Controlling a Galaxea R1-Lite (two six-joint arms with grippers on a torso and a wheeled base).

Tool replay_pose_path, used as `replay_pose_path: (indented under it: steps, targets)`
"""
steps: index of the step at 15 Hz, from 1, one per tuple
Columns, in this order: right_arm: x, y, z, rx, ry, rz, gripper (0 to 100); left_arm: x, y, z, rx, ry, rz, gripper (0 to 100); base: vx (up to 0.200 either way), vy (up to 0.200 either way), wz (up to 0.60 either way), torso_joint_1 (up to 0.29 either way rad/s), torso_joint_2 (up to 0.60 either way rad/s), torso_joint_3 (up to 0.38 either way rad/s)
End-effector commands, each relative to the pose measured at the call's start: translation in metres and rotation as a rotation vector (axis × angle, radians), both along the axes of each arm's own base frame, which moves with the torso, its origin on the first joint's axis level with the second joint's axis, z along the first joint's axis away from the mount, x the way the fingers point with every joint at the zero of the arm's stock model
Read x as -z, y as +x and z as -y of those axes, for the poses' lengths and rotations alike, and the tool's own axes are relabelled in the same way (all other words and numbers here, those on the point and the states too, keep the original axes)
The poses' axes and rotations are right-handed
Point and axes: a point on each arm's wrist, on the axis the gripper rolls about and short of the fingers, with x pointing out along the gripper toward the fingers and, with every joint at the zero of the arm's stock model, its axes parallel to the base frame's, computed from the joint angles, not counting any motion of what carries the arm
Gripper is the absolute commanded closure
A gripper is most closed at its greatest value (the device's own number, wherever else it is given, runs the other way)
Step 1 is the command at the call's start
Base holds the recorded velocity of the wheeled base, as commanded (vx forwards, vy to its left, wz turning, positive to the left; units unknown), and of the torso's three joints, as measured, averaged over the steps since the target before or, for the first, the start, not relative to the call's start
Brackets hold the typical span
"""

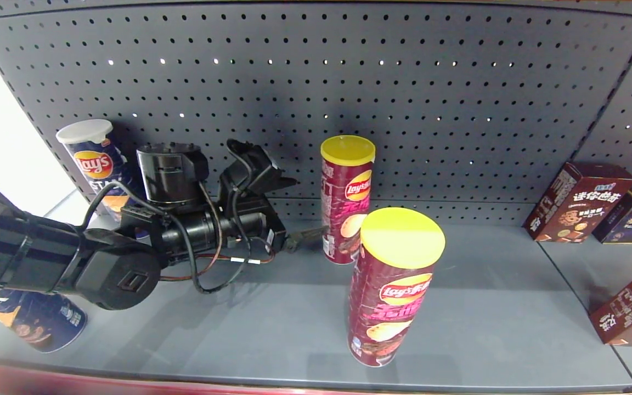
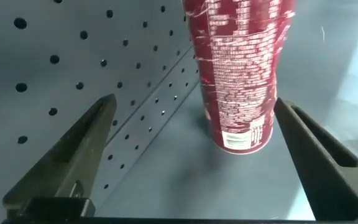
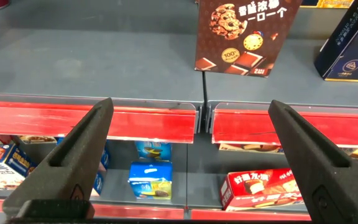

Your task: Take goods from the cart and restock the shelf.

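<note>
Shelf [image 1: 486, 307] holds the rear red chip can [image 1: 347, 200] upright near the pegboard [image 1: 404, 82], left jaws spread wide just short of it, seemingly leaving it free-standing; right jaws gape too, holding nothing.

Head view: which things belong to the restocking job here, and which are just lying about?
Job: left gripper, jaws open toward the rear red chip can; front red chip can; shelf.
Lying about: white-lidded blue chip can; lower blue chip can; chocolate cookie boxes.
</note>
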Motion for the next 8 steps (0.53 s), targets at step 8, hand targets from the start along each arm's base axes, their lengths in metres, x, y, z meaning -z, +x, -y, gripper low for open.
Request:
replay_pose_path:
  steps: [8]
  targets:
    - [0.000,0.000,0.000,0.000,-0.001,0.000,0,0.006,0.012,0.001,-0.075,-0.003,-0.022,0,0.000,0.000,0.00,0.000,0.00,0.000]
